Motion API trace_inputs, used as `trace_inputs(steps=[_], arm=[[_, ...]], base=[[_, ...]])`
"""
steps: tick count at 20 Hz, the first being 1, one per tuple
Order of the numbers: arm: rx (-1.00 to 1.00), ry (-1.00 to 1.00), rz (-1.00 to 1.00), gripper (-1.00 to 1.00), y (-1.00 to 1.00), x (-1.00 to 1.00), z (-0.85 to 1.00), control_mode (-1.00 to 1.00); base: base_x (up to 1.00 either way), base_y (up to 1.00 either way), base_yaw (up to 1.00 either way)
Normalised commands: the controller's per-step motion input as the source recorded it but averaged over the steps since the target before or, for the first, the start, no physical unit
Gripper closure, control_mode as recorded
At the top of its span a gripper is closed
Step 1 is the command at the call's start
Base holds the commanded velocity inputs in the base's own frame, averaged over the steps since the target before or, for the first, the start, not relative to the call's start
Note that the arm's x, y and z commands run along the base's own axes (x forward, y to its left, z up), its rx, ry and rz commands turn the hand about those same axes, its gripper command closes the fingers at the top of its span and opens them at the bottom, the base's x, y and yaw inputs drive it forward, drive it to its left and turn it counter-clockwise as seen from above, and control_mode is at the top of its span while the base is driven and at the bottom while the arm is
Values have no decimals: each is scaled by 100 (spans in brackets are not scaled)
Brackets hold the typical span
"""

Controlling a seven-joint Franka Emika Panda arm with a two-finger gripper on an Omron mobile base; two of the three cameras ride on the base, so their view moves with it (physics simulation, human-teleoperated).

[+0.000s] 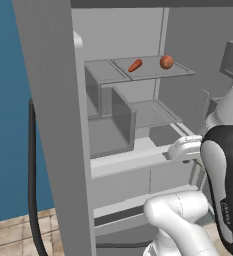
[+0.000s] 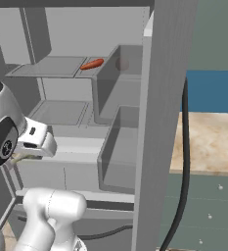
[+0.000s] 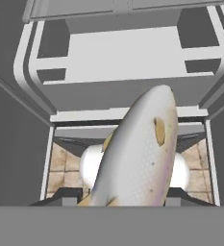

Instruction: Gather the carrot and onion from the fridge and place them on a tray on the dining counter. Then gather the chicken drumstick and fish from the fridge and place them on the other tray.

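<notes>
My gripper (image 3: pixel 128 202) has its jaws clamped on the fish (image 3: pixel 137 153), one tip on each flank around the middle of its body. The fish's long axis runs straight out from the jaws, nose pointing away toward the fridge shelf (image 3: pixel 132 53) ahead. I judge this the carry-out step, so I'd keep the grip firm and back out level, since a long body held by its middle can swing or slip. Well above the jaws, the carrot (image 1: pixel 135 65) and onion (image 1: pixel 166 62) lie on the top shelf (image 1: pixel 153 72).

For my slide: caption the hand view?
Hand gripping a silvery fish, looking into the open fridge.
</notes>
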Motion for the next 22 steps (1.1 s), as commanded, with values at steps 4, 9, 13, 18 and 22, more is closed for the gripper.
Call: trace_inputs(steps=[4,9,13,18,22], arm=[[-1,0,0,100,0,-15,-5,-100],[0,-1,0,100,0,-6,0,-100],[0,-2,0,100,0,-23,0,100],[0,0,0,100,0,0,0,100],[0,0,0,100,0,0,0,100]], base=[[0,0,0],[0,0,0],[-12,0,-1],[-58,5,-21],[-56,11,-37]])
